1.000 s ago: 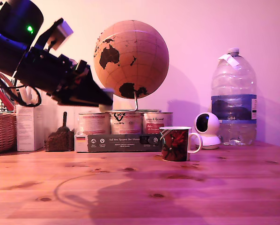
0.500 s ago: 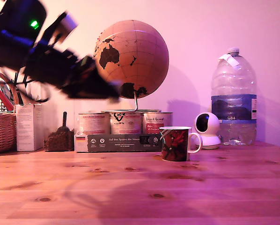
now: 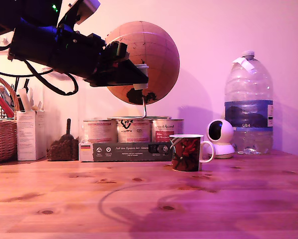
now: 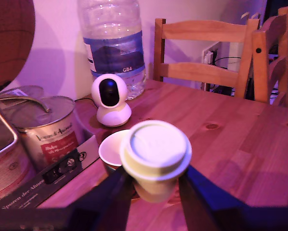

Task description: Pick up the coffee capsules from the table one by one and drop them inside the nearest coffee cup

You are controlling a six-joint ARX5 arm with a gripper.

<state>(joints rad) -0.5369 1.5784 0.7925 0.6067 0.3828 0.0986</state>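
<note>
My gripper (image 3: 140,75) hangs high in front of the globe, up and toward the exterior view's left of the coffee cup (image 3: 187,152). It is shut on a pale cream coffee capsule (image 3: 141,69). The wrist view shows that capsule (image 4: 155,156) close up, rim toward the camera, pinched between my two dark fingers (image 4: 110,188). Behind it the cup's white rim and inside (image 4: 113,148) show partly. The cup is a dark mug with a red leafy pattern and a white handle, standing on the wooden table (image 3: 149,199).
A globe (image 3: 149,57) on a stand rises above three tins (image 3: 134,130) and a dark box (image 3: 126,151). A white camera (image 3: 221,138) and a big water bottle (image 3: 248,104) stand at the right. A basket (image 3: 2,139) and carton sit left. Chairs (image 4: 202,57) stand behind the table.
My arm has swung up and to the exterior view's right, carrying the capsule from beside the globe's lower left to in front of it, closer to the cup.
</note>
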